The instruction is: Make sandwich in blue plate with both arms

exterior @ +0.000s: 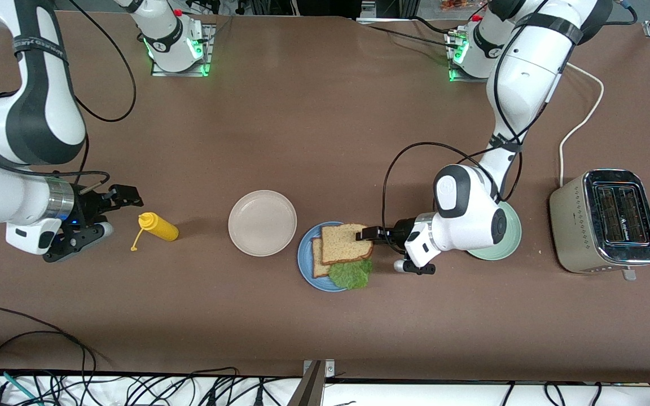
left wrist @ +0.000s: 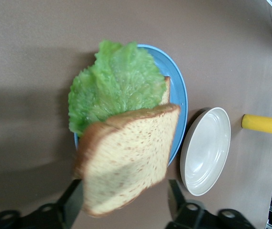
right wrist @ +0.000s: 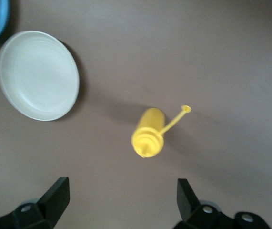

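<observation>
Blue plate [exterior: 306, 265] on the desk, carrying a lower bread slice [exterior: 319, 264], lettuce leaf [exterior: 351, 274] and tilted top slice [exterior: 345, 243]. Left gripper [exterior: 365, 233] over the plate's edge, jaws spread either side of the top slice. Right gripper [exterior: 112, 211] waits beside the yellow bottle [exterior: 158, 226], jaws spread, holding nothing.

The table [exterior: 325, 141] is matte brown. The blue plate [exterior: 306, 254] is plain mid-blue, and the bread slices [exterior: 342, 243] on it are speckled tan-brown with darker crusts, over a ruffled bright green lettuce leaf [exterior: 351, 274]. Nearby plates are beige-white [exterior: 262, 223] and pale mint green [exterior: 511, 237]. The squeeze bottle [exterior: 158, 226] is yellow, the toaster [exterior: 604, 221] silver-beige with black slots.
</observation>
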`<state>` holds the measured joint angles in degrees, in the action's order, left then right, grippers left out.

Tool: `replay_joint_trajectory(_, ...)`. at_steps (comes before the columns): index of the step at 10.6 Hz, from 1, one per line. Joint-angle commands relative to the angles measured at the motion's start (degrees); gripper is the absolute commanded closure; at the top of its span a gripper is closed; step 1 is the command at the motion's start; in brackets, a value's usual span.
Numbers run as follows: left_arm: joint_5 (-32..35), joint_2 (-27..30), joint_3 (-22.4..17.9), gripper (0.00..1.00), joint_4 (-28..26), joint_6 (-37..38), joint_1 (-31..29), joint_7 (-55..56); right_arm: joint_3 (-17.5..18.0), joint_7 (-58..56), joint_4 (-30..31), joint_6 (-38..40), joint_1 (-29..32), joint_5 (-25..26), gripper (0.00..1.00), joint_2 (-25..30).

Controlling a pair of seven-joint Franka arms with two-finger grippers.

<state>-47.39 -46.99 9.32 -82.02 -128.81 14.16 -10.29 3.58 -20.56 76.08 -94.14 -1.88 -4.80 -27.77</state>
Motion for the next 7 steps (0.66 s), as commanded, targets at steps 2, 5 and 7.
replay_joint_trajectory(2, -1.91, -0.65, 0.0, 0.0, 1.43, 0.05, -0.71, -1.75, 2.14, 4.65, 8.26, -7.34, 0.82, 8.49, 0.0, 4.9)
replay_joint_trajectory(5, -1.56, -0.21, -0.27, 0.0, 1.43, 0.32, -1.93, -1.49, 1.7, 8.51, 24.68, -23.59, 0.82, 8.58, 0.0, 13.25)
replay_joint_trajectory(7, -0.6, 1.89, -0.97, 0.0, 0.82, 3.54, -3.69, -1.23, 0.74, 10.44, 28.58, -26.79, 0.82, 8.76, 0.0, 15.28)
